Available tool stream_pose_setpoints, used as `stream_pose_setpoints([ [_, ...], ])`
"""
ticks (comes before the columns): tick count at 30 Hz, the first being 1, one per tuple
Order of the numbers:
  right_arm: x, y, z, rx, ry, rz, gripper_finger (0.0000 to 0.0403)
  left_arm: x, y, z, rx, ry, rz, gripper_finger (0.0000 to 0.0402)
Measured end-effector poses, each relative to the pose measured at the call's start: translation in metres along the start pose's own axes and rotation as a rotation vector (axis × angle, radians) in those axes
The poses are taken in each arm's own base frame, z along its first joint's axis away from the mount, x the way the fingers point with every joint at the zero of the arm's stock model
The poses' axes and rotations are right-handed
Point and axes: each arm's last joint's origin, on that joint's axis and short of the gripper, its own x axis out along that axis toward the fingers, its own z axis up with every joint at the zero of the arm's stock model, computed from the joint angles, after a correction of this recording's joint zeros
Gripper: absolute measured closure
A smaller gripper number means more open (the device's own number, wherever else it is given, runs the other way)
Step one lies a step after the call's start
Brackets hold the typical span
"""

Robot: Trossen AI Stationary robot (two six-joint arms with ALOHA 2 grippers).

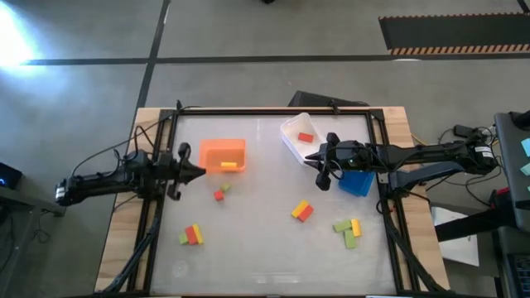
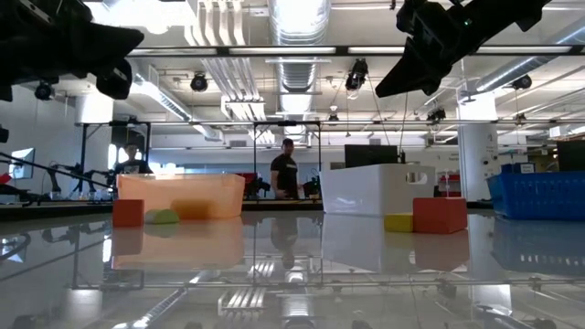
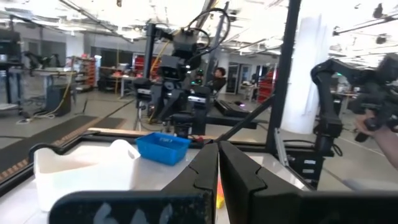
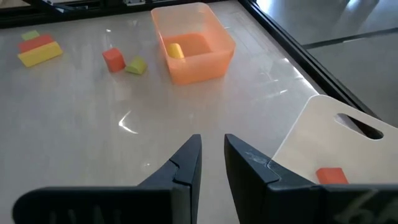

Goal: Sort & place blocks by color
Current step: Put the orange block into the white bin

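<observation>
Left gripper [image 1: 201,171] sat at the desk's [image 1: 265,248] left side, just left of the orange bin [image 1: 224,155], fingers [image 3: 205,171] pressed together with nothing between them. Right gripper [image 1: 311,157] hung on the right side, between the white bin [image 1: 300,135] and blue bin [image 1: 358,182], fingers [image 4: 186,163] a narrow gap apart, empty. Orange bin held one yellow block [image 1: 229,165]; white bin held one red block [image 1: 305,137]. Rest of the blocks were loose on the desk: a red [image 1: 219,195] and a green one [image 1: 225,189] just near of the orange bin, a green/red/yellow cluster [image 1: 192,235] at near left, a yellow-and-red pair [image 1: 302,211] in the middle, and a green-and-yellow group [image 1: 349,230] at near right. Both arms were off the desk surface in the low view.
</observation>
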Motion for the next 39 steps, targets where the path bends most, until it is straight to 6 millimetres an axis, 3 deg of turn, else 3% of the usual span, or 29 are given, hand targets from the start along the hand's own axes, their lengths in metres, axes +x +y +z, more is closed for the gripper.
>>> stream_pose_setpoints([
  [15,-0.001,0.003,0.002,-0.015,-0.011,0.023,0.0344,0.0,0.0,-0.013,0.017,-0.002,-0.022,0.0401],
  [30,-0.019,0.047,0.019,-0.104,-0.076,0.211,0.0344,0.0,0.0,-0.012,0.029,-0.014,-0.002,0.0402],
  [39,-0.013,0.069,0.02,-0.157,0.014,0.23,0.0344,0.0,0.0,-0.012,0.027,-0.016,0.001,0.0402],
])
